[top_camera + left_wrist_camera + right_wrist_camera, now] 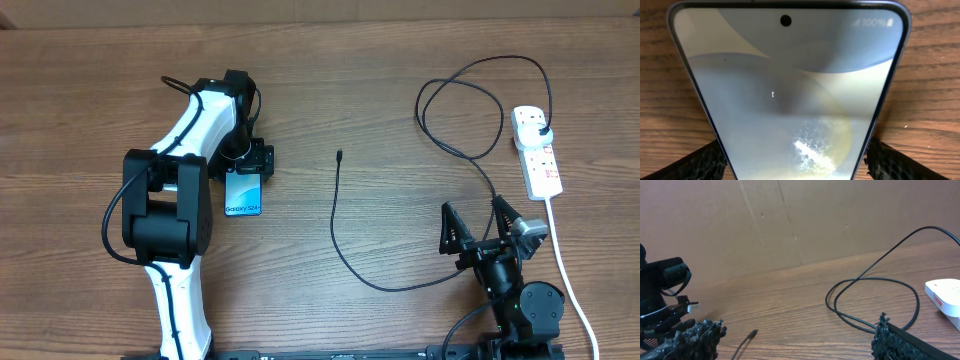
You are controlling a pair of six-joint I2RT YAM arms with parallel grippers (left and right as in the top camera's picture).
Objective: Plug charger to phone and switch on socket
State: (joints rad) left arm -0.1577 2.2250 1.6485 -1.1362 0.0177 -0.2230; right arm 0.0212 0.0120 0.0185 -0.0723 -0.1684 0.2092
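The left gripper [795, 161] straddles the phone [243, 195], fingers [700, 162] wide at its edges; whether they clamp it I cannot tell. Right of the phone the charger [334, 210] lies unplugged. Farther right, the right gripper [472, 212] gapes empty near the socket [541, 165], likely still unswitched.

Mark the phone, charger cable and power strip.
Slim teal-screened smartphone [244, 190], overhead view, on its lit screen.
Thin black charger cable [340, 156], overhead view, on its free plug tip.
White elongated power strip [541, 165], overhead view, on its body's middle.
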